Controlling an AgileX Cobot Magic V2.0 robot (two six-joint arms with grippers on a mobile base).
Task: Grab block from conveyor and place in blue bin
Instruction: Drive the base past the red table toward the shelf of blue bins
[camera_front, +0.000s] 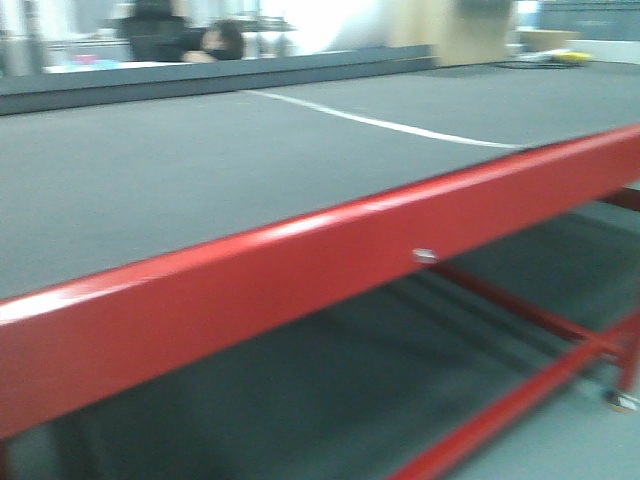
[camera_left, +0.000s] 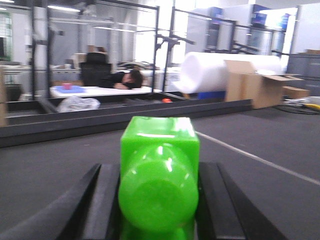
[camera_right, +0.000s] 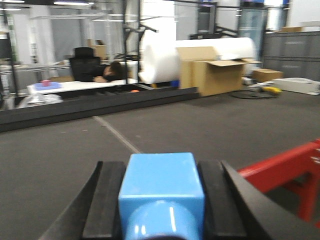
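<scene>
Gripping a green block (camera_left: 160, 145), the left tool (camera_left: 158, 175) is clamped against the block's two sides, out over the dark grey conveyor (camera_front: 200, 170). The right tool (camera_right: 161, 170) is closed the same way around a blue block (camera_right: 161, 180), with the red frame rail (camera_right: 280, 167) to its right. Both blocks appear lifted clear of the belt, though their undersides are hidden. A white seam line (camera_front: 400, 127) crosses the belt.

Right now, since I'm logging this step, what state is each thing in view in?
Left end effector: shut on the green block.
Right end effector: shut on the blue block.
Conveyor: running or stopped, cannot tell.
Cardboard box: flaps open.
</scene>
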